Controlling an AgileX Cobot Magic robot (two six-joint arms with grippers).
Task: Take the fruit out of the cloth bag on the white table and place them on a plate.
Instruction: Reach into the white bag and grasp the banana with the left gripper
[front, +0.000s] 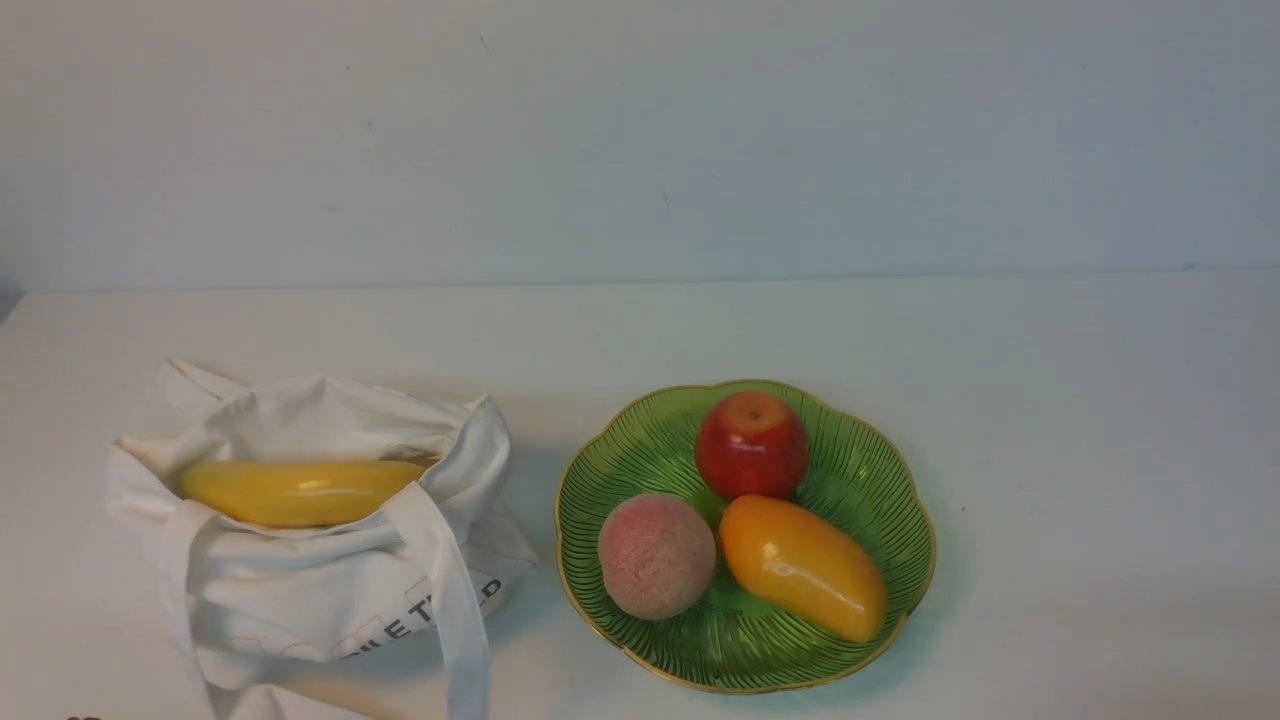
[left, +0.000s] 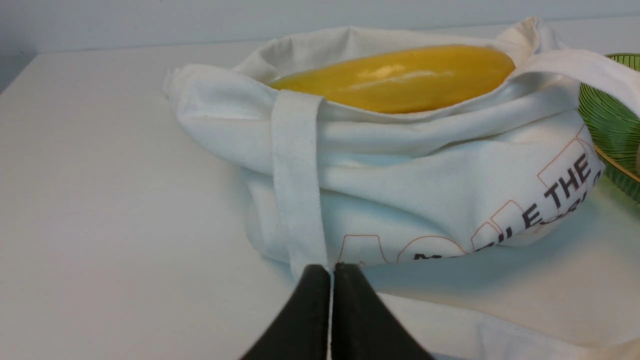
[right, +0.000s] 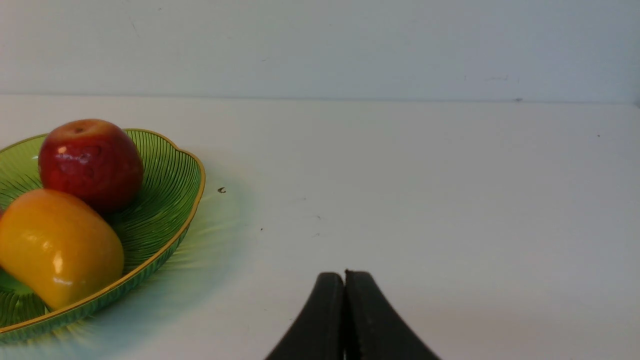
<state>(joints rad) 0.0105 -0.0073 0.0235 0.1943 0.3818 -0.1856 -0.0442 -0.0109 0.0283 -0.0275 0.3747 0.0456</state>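
Note:
The off-white cloth bag (front: 330, 590) slumps on the white table (front: 1050, 400) at the left, mouth open upward. A long yellow banana (front: 300, 492) lies across that mouth, half sunk in the cloth. To the right is the green plate (front: 870, 470) holding a red apple (front: 752, 445), a pink peach (front: 656, 556) and an orange-yellow mango (front: 803, 566). My left gripper (left: 331, 270) is shut just in front of the bag (left: 425, 190), beside a strap (left: 297, 175), below the banana (left: 400, 77). My right gripper (right: 345, 274) is shut over bare table, right of the plate (right: 165, 200).
The pale wall (front: 640, 140) rises behind the table's far edge. A loose strap (front: 450, 600) hangs down the bag's front towards the near edge. The plate's rim (left: 615, 125) nearly touches the bag's right side.

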